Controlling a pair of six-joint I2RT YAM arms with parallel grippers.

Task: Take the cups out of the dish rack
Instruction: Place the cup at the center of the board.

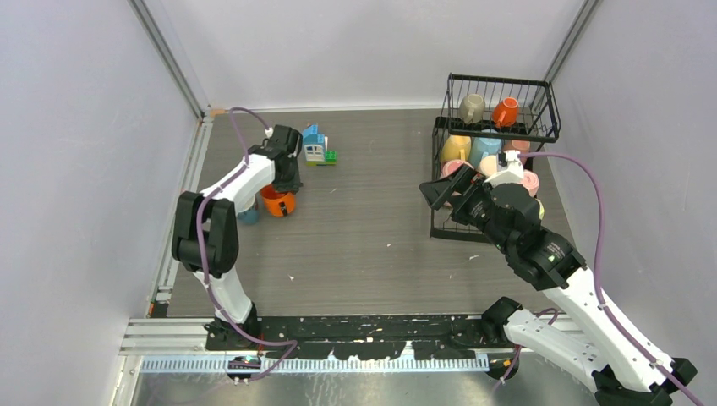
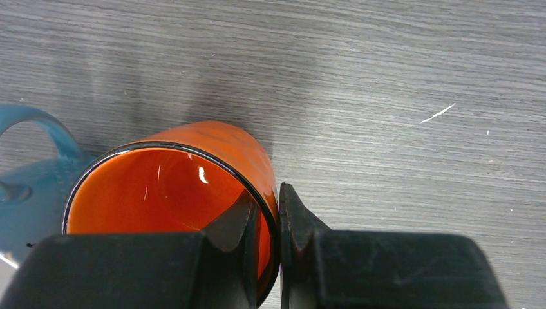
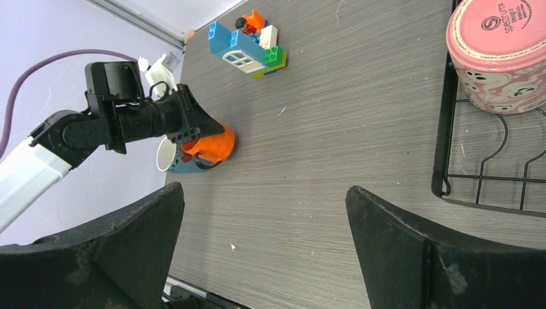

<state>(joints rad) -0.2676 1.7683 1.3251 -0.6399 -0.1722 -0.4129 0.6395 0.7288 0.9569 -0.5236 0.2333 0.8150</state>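
Pink cup (image 3: 499, 48) base: "spectrum" printed; rest unreadable.

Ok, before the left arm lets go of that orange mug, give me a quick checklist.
1. Grip: left gripper pinches the orange mug by its wall: ok.
2. Mug sitting flat on the table: cannot tell.
3. Gap to the blue mug: not ok, little or none visible.
4. Drop spot away from the toy block house: ok.
5. Other arm: right gripper open by the dish rack: ok.
6. Rack unloaded: not ok, the pink mug and others are inside.
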